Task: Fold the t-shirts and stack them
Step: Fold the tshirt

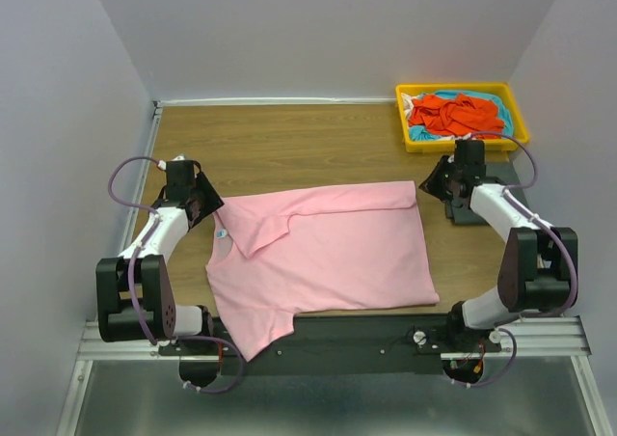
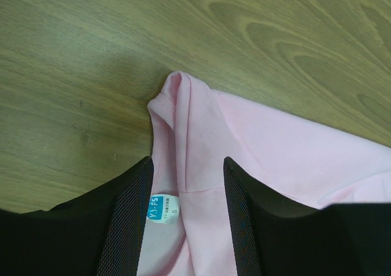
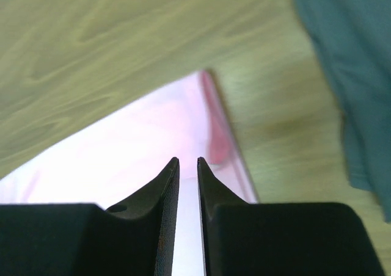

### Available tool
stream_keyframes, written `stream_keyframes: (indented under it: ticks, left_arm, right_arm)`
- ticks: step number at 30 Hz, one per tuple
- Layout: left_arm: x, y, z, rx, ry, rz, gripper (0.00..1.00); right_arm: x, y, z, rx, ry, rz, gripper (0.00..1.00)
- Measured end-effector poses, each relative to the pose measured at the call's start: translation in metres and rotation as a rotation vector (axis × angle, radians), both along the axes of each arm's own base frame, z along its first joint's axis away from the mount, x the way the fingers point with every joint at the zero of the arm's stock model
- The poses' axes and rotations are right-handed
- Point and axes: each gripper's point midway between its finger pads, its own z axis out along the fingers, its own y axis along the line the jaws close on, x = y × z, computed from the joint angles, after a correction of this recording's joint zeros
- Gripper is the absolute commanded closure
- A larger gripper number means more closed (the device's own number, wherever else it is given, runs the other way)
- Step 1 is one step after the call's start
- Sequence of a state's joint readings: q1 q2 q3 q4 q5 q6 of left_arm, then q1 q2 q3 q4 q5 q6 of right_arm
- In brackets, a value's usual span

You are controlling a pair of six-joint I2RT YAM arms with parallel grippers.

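The pink shirt [image 1: 328,253] lies spread flat in the middle of the table [image 1: 289,142]. Its collar end points left and one sleeve is folded in over the chest. A lower corner of it hangs off the near edge between the two arm bases.

The left arm reaches forward from its base, white forearm angled up the table, wrist turned in toward the shirt's far left corner. The left gripper [image 1: 208,203] sits low over the collar. From its wrist camera the fingers [image 2: 131,227] stand well apart, one either side of the neck fabric, with the small blue-and-white label [image 2: 164,208] lying between them. The cloth there lies loose and nothing is pinched.

The right arm mirrors it, elbow raised at the table's right edge and forearm slanting in to the shirt's far right corner. The right gripper [image 1: 436,179] hovers above that corner. Its jaws are drawn in to a thin slit with the pink cloth lying below it, so it holds nothing.

A dark grey shirt [image 3: 354,74] lies on the wood just right of that corner, partly under the right forearm. Behind it, at the far right of the table, a yellow tray [image 1: 463,148] holds a crumpled orange-red shirt [image 1: 453,113] lying on a turquoise shirt [image 1: 503,118].
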State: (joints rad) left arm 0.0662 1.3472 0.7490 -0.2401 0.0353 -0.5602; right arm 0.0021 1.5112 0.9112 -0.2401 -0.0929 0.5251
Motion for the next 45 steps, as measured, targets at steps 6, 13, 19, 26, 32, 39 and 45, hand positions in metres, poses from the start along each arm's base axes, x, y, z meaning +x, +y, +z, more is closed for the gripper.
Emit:
stream_keyframes:
  ticks: [6, 13, 19, 26, 32, 39, 45]
  left_arm:
    - [0.000, 0.000, 0.000, 0.003, 0.000, -0.003, 0.43]
    - [-0.001, 0.000, -0.001, 0.007, 0.001, -0.008, 0.43]
    - [-0.001, 0.000, -0.002, 0.009, 0.004, -0.010, 0.43]
    - [-0.001, 0.000, -0.002, 0.011, 0.002, -0.014, 0.43]
    - [0.002, -0.001, -0.006, 0.007, 0.008, -0.022, 0.43]
    - [0.009, 0.000, -0.024, 0.010, 0.061, -0.033, 0.57]
    - [0.029, 0.001, -0.017, 0.011, 0.040, -0.042, 0.60]
  right_arm:
    - [0.014, 0.027, 0.015, 0.142, -0.065, 0.065, 0.76]
    - [-0.006, 0.027, -0.038, 0.169, 0.056, 0.035, 0.76]
    - [-0.020, 0.015, -0.058, 0.148, 0.103, -0.008, 0.76]
    - [-0.017, 0.012, -0.049, 0.132, 0.072, 0.007, 0.73]
    - [0.008, 0.021, -0.017, 0.172, -0.015, 0.051, 0.73]
    - [0.033, 0.026, -0.013, 0.195, -0.048, 0.071, 0.73]
    - [0.039, 0.029, -0.027, 0.220, -0.012, 0.069, 0.73]
